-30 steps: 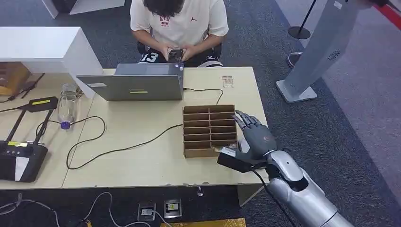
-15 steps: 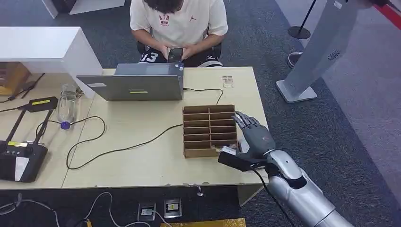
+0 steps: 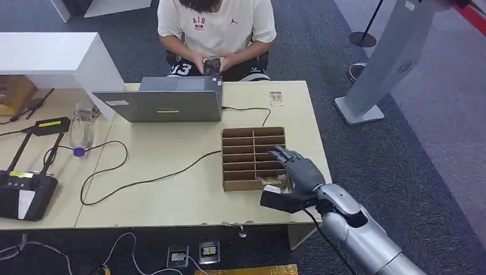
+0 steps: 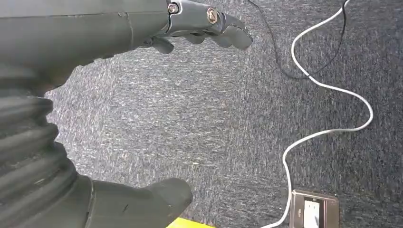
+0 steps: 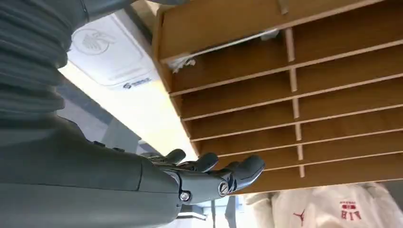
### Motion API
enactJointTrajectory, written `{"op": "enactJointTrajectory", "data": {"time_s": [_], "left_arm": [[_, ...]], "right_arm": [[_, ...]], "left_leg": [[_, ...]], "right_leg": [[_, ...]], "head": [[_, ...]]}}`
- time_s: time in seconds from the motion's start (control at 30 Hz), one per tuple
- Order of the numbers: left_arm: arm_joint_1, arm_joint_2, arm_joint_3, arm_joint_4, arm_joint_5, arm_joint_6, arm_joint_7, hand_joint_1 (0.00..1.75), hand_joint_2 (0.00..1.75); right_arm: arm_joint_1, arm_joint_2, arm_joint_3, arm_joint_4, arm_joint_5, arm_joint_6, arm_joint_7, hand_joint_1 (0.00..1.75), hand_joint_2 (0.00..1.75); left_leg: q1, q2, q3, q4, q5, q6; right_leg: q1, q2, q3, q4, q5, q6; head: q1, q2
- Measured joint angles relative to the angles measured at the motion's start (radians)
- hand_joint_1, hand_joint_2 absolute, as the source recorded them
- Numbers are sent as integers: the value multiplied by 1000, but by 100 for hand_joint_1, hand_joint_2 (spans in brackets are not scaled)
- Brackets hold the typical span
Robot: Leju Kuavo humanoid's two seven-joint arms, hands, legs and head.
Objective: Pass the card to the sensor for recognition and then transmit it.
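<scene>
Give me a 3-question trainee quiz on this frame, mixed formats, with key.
1. True or false: the right hand is over the wooden compartment tray.
2. What does the person behind the laptop hold? A) phone B) cup C) card
3. Fill in: the plastic bottle lies on the table to the ___ of the laptop, in the head view.

Key: 1 true; 2 A; 3 left.
</scene>
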Motion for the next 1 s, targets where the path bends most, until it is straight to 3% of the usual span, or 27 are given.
{"op": "enactJointTrajectory", "data": {"time_s": [0.3,0.67,0.7,0.73,0.83,1.0], "left_arm": [[-1,0,0,0,0,0,-2,0,175],[-5,0,0,0,0,0,-2,0,175],[-6,0,0,0,0,0,-2,0,175],[-6,0,0,0,0,0,-2,0,175],[-6,0,0,0,0,0,-2,0,175],[-7,3,0,0,3,0,-2,0,175]], "right_arm": [[0,7,24,-3,-18,-8,-15,0,175],[0,12,40,-2,6,-79,-18,0,175],[0,12,40,-2,8,-80,-18,19,175],[0,13,41,-2,9,-81,-18,138,175],[-1,14,48,1,10,-80,-17,157,175],[-5,14,52,3,10,-75,-11,154,175]], "left_leg": [[0,0,0,0,0,0],[0,0,0,0,0,0],[0,0,0,0,0,0],[0,0,0,0,0,0],[0,0,0,0,0,0],[0,0,0,0,0,0]], "right_leg": [[0,0,0,0,0,0],[0,0,0,0,0,0],[0,0,0,0,0,0],[0,0,0,0,0,0],[0,0,0,0,0,0],[0,0,0,0,0,0]], "head": [[0,0],[0,0],[0,0],[0,0],[0,0],[0,0]]}}
